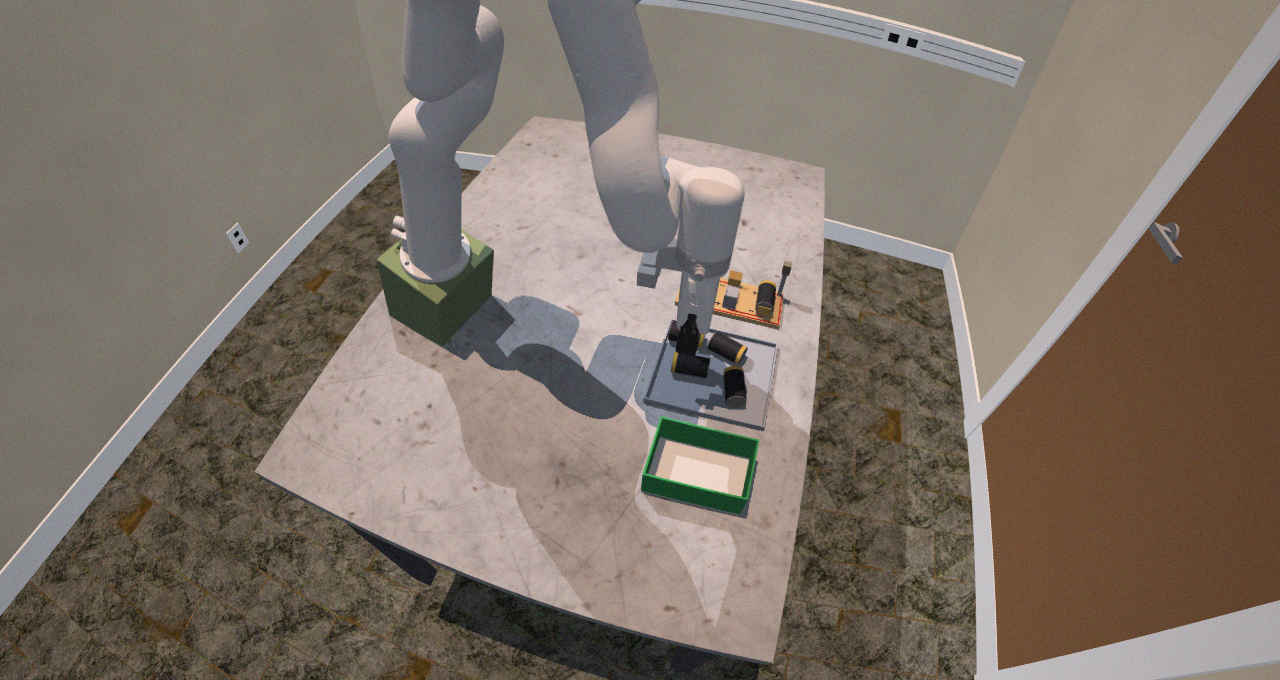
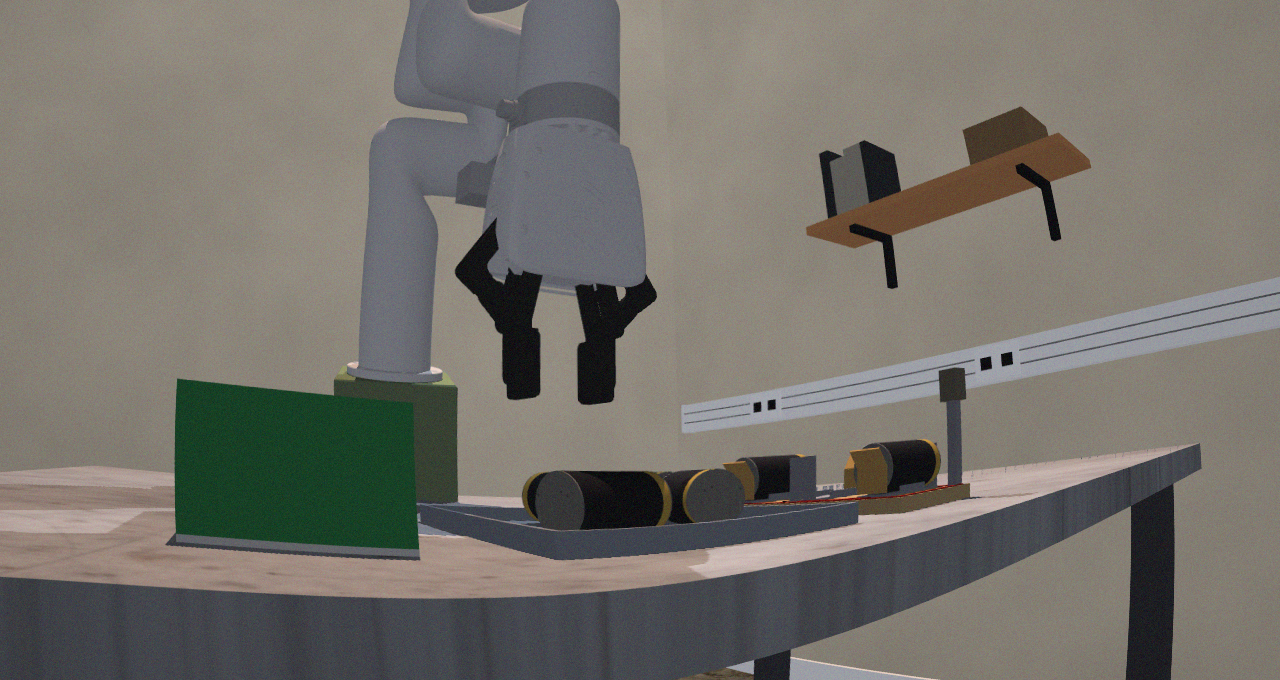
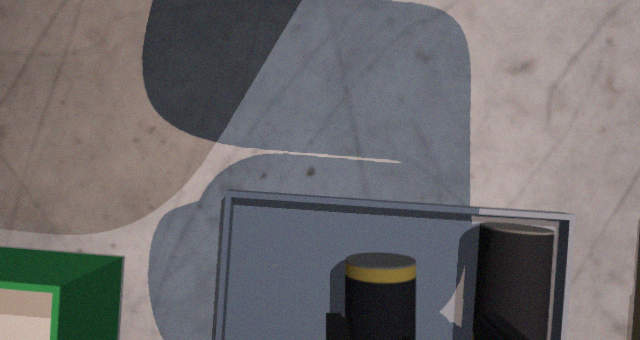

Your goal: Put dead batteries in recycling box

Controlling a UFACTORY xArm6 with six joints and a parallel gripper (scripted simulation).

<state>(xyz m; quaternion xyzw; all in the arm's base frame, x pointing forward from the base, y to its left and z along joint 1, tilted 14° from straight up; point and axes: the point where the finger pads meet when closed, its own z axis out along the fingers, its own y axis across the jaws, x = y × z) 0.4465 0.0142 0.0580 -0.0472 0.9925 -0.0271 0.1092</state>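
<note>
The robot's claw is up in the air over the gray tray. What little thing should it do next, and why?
Probably go straight down toward a battery in the tray. The gripper hangs open and empty above the tray. The batteries lie on their sides below it, and the green box holds none, so it likely needs to grab one first.

Smooth pale-grey arm [image 1: 617,139], grey wrist band, black jointed jaws, green base block [image 1: 465,304].
</note>
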